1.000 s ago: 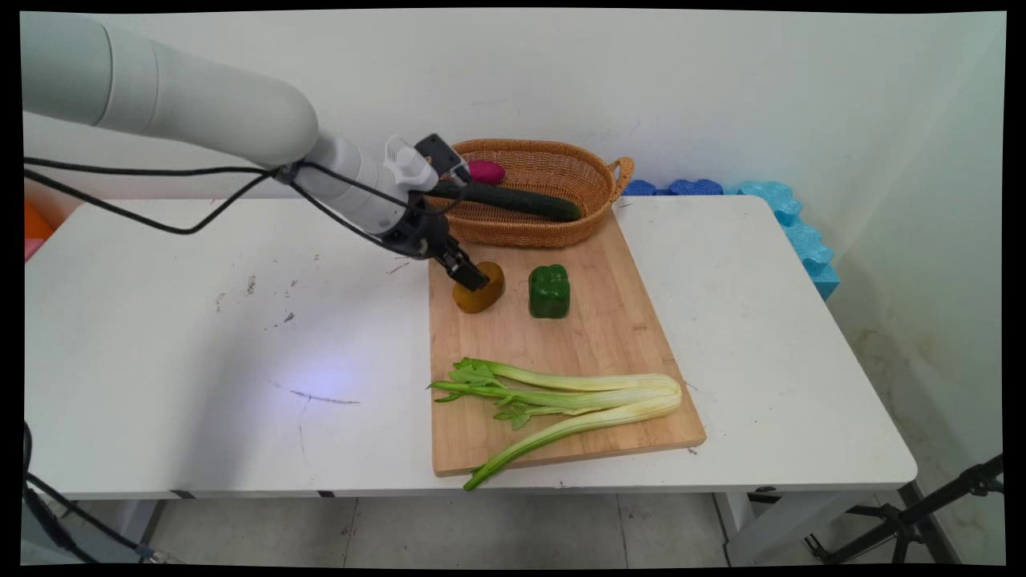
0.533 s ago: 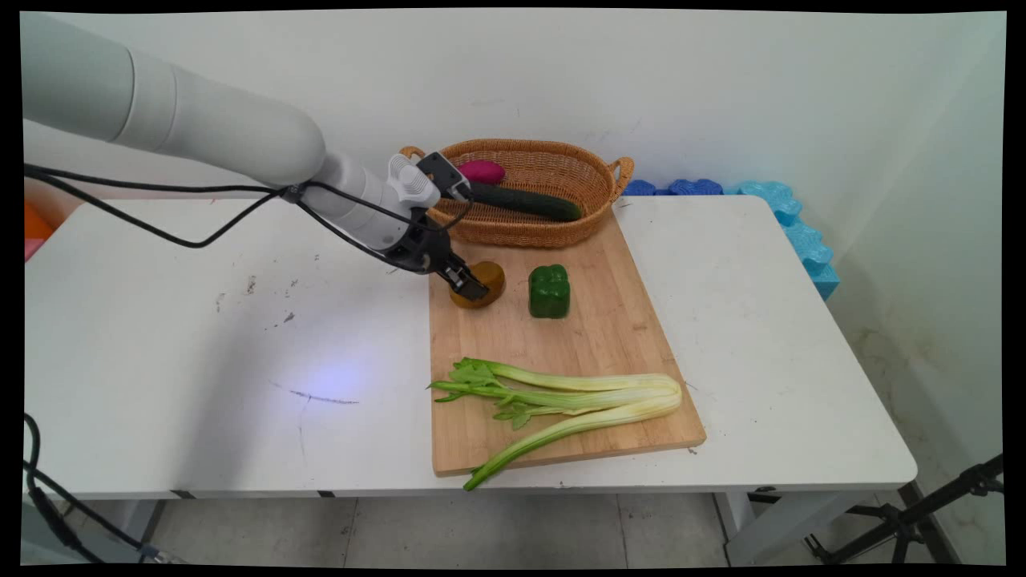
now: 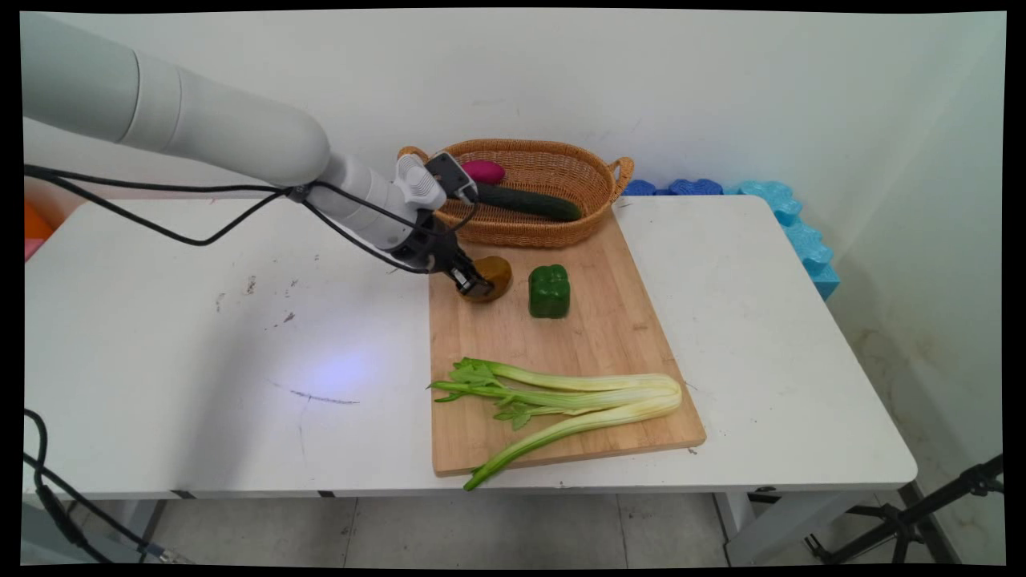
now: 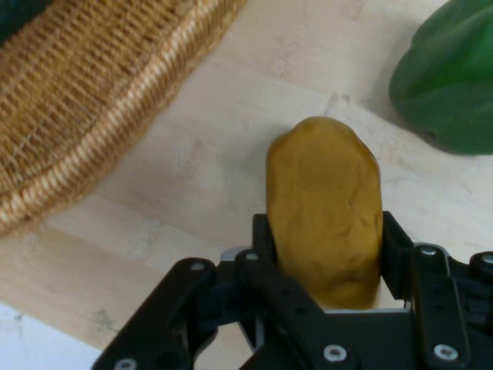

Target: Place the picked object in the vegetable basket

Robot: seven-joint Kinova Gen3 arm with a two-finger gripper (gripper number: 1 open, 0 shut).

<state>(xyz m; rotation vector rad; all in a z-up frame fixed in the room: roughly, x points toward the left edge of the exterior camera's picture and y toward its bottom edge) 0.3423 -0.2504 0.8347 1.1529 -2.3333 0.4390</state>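
Right now my gripper (image 4: 327, 266) is clamped on the brown potato (image 3: 490, 276) at the far left of the cutting board (image 3: 609, 353), so I'd hold the squeeze firm and clear the basket (image 3: 553, 232) nearby.

A board (image 3: 609, 344) lies on the worktop (image 3: 200, 361). At its back edge a basket (image 3: 553, 232) holds a cucumber (image 3: 533, 203). On the board, the potato (image 3: 493, 274) sits left of the pepper (image 3: 549, 291), celery (image 3: 577, 401) nearer the front.
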